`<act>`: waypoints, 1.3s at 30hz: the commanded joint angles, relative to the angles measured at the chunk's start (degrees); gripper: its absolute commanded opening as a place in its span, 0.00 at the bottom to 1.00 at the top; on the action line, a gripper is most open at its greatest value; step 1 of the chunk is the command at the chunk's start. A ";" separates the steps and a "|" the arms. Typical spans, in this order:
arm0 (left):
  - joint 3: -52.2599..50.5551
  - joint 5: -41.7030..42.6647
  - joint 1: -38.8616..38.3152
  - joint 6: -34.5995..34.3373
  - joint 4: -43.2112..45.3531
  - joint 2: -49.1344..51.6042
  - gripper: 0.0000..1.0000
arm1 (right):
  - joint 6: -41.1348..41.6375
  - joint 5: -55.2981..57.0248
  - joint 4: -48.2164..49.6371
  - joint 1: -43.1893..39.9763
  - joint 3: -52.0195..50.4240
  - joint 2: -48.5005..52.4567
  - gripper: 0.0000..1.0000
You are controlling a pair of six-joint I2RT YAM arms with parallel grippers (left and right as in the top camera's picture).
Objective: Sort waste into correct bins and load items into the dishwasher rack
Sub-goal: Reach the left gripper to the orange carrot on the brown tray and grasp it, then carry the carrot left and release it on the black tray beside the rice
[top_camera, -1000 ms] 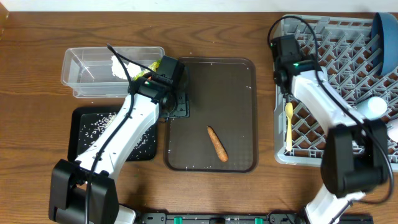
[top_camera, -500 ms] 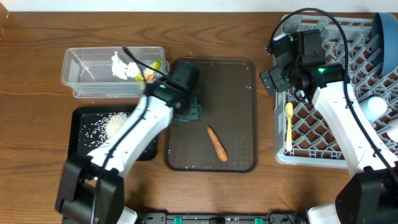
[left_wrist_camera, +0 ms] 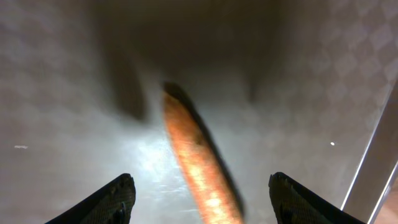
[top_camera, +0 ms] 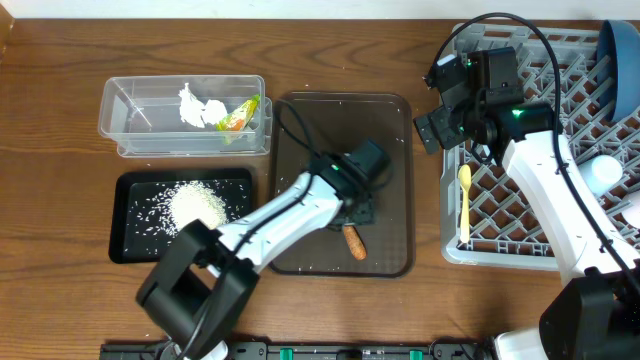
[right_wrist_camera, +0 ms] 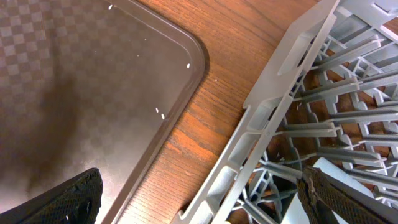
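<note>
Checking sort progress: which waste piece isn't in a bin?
The orange stick on the brown tray; tissue and wrapper sit in the clear tub, rice in the black tray.

You have a wood-grain tabletop [top_camera: 60,40] with a low sheen. The brown serving tray [right_wrist_camera: 93,74] shows a fine checkered texture that catches light. The carrot stick [left_wrist_camera: 193,155] looks rough and dull. The dishwasher rack [right_wrist_camera: 267,112] is smooth grey plastic, the tub [top_camera: 115,120] clear glossy plastic, the black tray [top_camera: 118,215] matt plastic
</note>
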 commanded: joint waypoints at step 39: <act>0.48 -10.78 13.75 8.87 -7.54 -5.27 0.06 | 11.76 6.78 -0.74 -12.57 0.33 0.09 0.99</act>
